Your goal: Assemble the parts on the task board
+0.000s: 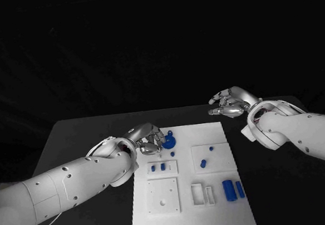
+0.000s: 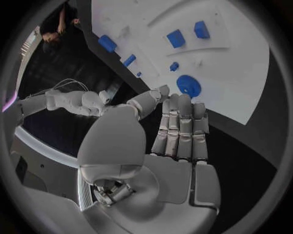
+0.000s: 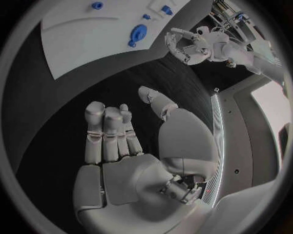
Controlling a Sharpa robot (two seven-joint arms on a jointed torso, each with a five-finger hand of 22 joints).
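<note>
Head view: flat white task board [image 1: 193,209] mid-table, long axis running away from robot, left hand [image 1: 143,139] empty over its far-left corner beside round blue disc [image 1: 168,142], right hand [image 1: 230,102] empty, fingers apart, beyond far-right corner; left wrist view: silver fingers [image 2: 181,127] extended, nothing held, disc [image 2: 188,85] just beyond fingertips; right wrist view: right hand [image 3: 122,146] unclenched over black table [image 3: 92,92].

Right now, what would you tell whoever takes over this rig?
Left hand: holds nothing, fingers apart, at the far left corner of the task board, next to the round blue disc.
Right hand: holds nothing, fingers loosely spread, over the black table beyond the board's far right corner.
Parts: small blue pieces lie mid-board; two blue cylinders lie near the right edge.
Done: no finished step that I can tell.
Left: pick up the pieces and assemble them.
</note>
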